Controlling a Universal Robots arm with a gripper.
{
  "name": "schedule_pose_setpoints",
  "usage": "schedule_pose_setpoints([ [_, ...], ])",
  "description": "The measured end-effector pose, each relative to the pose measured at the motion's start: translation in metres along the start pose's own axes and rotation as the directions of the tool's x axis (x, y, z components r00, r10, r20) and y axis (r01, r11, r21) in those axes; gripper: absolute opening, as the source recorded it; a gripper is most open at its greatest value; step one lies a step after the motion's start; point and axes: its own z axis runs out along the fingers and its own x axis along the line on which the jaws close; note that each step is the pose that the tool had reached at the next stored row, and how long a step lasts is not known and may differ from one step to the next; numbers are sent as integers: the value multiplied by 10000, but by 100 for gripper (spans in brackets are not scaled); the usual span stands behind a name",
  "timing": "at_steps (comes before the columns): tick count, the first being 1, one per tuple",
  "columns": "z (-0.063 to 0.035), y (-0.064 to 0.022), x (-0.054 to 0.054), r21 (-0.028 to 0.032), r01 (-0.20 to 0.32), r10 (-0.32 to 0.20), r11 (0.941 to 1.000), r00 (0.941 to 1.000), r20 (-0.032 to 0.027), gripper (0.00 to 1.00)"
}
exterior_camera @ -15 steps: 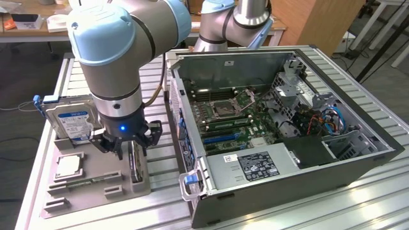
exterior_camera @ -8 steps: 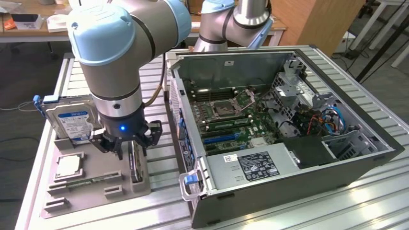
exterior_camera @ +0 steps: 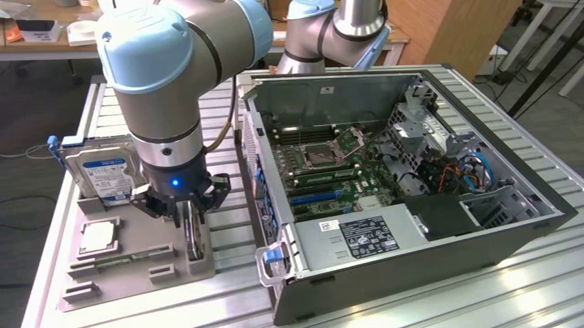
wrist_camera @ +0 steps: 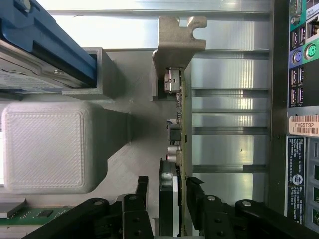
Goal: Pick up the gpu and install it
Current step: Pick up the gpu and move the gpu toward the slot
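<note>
Over on the exterior view's left, the arm [exterior_camera: 160, 82] comes straight down onto the grey parts tray [exterior_camera: 128, 266], last link vertical, wrist pointing at the worktop [exterior_camera: 456, 307]. The gripper [exterior_camera: 190, 217] sits right at the tray's slot nearest the PC case [exterior_camera: 548, 198], and the gpu [exterior_camera: 193, 239] is standing on its long edge in that slot, so it's in the tray, not in the case. From the wrist view you look along the card [wrist_camera: 181, 119] edge-on, metal bracket at the far end, with the gripper [wrist_camera: 168, 180] straddling the near end. The jaws are narrowed around it but not clamped as far as I can see: one finger is just beside the board side, while the other has a sliver of grey tray showing between it and the card's black face. Room-wise it's kinda tight. The hard drive [exterior_camera: 105, 174] stands upright in its holder on the far side of the gripper from the case, near but apart, and the tray's edge runs close along the case wall. A cpu [exterior_camera: 98, 236] and a memory stick [exterior_camera: 123, 261] lie flat lower on the tray, well clear of the card. The case lies on its side with the panel off, motherboard exposed from above.
</note>
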Motion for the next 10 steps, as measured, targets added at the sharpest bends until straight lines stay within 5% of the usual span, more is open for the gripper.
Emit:
schedule_pose_setpoints([
  [8,0,0,0,0,0,0,10000,10000,0,44],
  [10,0,0,0,1,1,-1,10000,10000,1,36],
])
